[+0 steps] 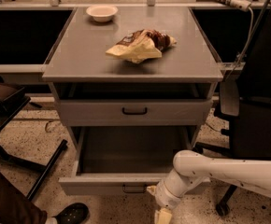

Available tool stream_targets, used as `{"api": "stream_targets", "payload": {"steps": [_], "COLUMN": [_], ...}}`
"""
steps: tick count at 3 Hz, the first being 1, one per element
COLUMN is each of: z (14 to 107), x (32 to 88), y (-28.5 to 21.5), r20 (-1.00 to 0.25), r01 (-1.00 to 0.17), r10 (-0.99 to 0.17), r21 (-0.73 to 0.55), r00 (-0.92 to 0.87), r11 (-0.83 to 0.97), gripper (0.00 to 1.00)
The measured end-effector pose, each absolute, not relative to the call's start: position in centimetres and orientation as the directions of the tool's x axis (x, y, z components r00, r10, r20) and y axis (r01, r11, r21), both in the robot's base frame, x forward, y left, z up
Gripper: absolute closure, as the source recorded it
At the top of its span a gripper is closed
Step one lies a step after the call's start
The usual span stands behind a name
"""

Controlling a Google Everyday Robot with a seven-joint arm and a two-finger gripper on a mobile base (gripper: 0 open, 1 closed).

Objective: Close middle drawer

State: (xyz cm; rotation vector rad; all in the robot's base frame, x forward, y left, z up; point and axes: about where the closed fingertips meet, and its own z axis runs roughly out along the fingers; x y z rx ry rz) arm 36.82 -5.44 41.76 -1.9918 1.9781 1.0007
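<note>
Grey metal cabinet (79, 59) with a flat top, centre of view; black office chair (261, 125) close by at its right.

White robot arm (229, 171) comes in from the right edge, low, and bends down across the cabinet's lower front.

Middle drawer (93, 185), wide, shallow, grey metal: pulled far out toward the camera, inside bare as far as visible. Top drawer (89, 111), taller front, sits above it nearly flush.

On the cabinet top: crumpled yellow-and-brown snack bag (140, 45) near the middle, small white bowl (102, 12) at the back left.

Gripper (163, 214) hangs at the bottom edge of view, just in front of and below the middle drawer's front, right of its small dark centre pull (134, 189). Open or closed: open. Contact with the front: yes.

Judgement: step in hand is pushing the front in. Best done near the pull, not the right corner, to avoid skewing the drawer on its runners. Press flat, straight toward the cabinet, steady speed, easing off before the front meets the frame.
</note>
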Motion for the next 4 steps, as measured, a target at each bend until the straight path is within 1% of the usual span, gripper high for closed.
{"api": "stream_targets", "payload": {"steps": [4], "z": [41.7], "x": [38.2], "y": [-5.7], "r20": [-0.552], "r01": [-0.940], "r10": [-0.829], "r21": [0.322], "r00": [-0.088], "r11": [-0.114], "gripper": [0.00]}}
